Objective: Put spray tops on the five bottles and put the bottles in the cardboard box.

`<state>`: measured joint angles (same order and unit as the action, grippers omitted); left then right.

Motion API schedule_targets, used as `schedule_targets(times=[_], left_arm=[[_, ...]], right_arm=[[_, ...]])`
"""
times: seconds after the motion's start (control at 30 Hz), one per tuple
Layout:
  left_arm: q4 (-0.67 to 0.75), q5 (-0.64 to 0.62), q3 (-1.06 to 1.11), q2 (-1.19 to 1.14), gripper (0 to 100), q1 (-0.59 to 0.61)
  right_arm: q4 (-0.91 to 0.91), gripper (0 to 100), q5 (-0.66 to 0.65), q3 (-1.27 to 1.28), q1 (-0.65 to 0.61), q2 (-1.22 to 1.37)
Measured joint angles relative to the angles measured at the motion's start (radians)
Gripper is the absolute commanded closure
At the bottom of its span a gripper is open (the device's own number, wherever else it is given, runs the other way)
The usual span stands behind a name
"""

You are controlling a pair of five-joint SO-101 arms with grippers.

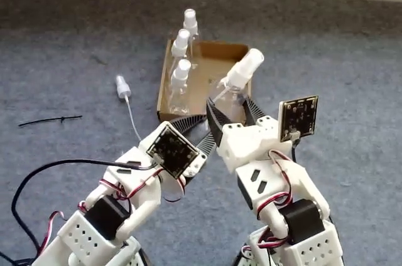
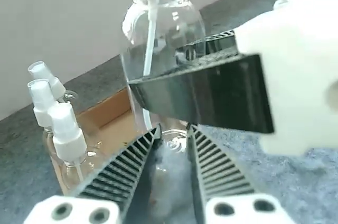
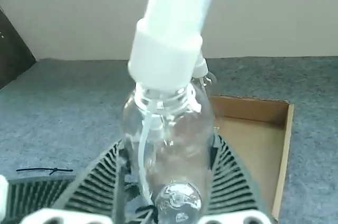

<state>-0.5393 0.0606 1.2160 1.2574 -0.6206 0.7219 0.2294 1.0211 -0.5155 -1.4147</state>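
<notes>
A clear bottle (image 1: 230,95) (image 3: 169,129) with a white spray top (image 1: 246,66) (image 3: 169,34) on its neck is held tilted above the front of the cardboard box (image 1: 217,53). My right gripper (image 1: 231,105) (image 3: 169,152) is shut on its body. The left gripper (image 1: 196,133) (image 2: 171,134) sits just below the bottle's base (image 2: 174,140), narrowly open. Three capped bottles (image 1: 181,74) (image 2: 68,134) stand in the box along its left side. A loose spray top (image 1: 123,89) with its tube lies on the carpet left of the box.
A black cable tie (image 1: 50,120) lies on the grey carpet at the left. The right half of the box floor (image 3: 253,134) is bare. The right gripper's black finger (image 2: 206,92) crosses close in front of the left wrist camera.
</notes>
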Motion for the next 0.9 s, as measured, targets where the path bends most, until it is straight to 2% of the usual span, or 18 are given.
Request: schedule_targets(times=[0.13, 0.27, 0.33, 0.47, 0.7, 0.9], left_arm=[[0.0, 0.0, 0.002, 0.0, 92, -0.009], [0.0, 0.0, 0.002, 0.0, 75, -0.009], [0.0, 0.0, 0.002, 0.0, 70, -0.009], [0.0, 0.0, -0.002, -0.002, 72, 0.018], [-0.002, 0.0, -0.052, -0.021, 73, 0.138], [-0.002, 0.0, -0.054, -0.023, 73, 0.18]], right_arm=[[0.0, 99.5, 0.0, 0.0, 0.0, 0.0], [0.0, 99.5, 0.0, 0.0, 0.0, 0.0], [0.0, 99.5, 0.0, 0.0, 0.0, 0.0], [0.0, 99.5, 0.0, 0.0, 0.0, 0.0], [0.054, 99.5, 0.002, -0.023, -0.017, -0.003], [0.077, 99.5, 0.002, -0.037, -0.014, -0.003]])
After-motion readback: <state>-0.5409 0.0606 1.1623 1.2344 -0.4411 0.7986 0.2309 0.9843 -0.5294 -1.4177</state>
